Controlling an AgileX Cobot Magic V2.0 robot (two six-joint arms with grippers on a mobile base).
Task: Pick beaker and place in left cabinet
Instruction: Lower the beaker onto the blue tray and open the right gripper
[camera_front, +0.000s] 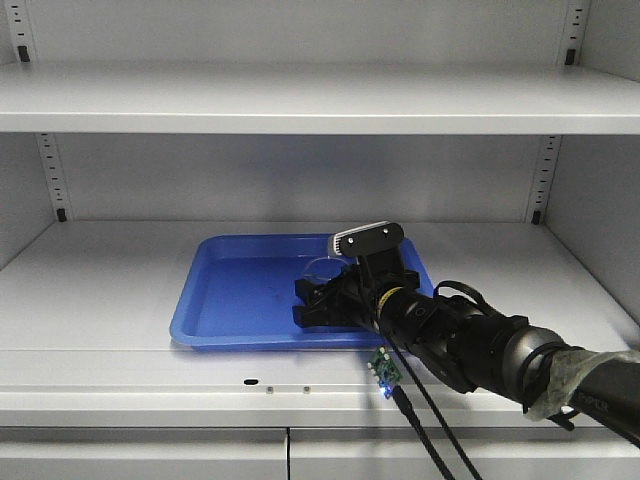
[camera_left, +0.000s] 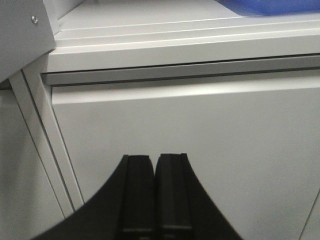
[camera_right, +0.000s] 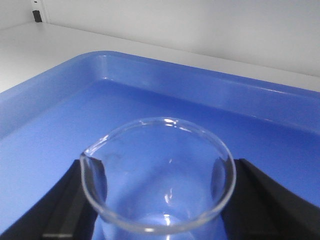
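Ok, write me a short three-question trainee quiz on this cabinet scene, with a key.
1. True or false: the beaker sits between the fingers of the right gripper.
2. What lies under the beaker? A) blue tray B) bare shelf C) metal rack
3. Fill in: the left gripper has its jaws ____ and holds nothing.

Key: 1 true; 2 A; 3 shut.

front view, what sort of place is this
Likely a laboratory storage cabinet: a glass beaker on a blue tray, on wide grey metal shelves with perforated adjustment strips at the back.
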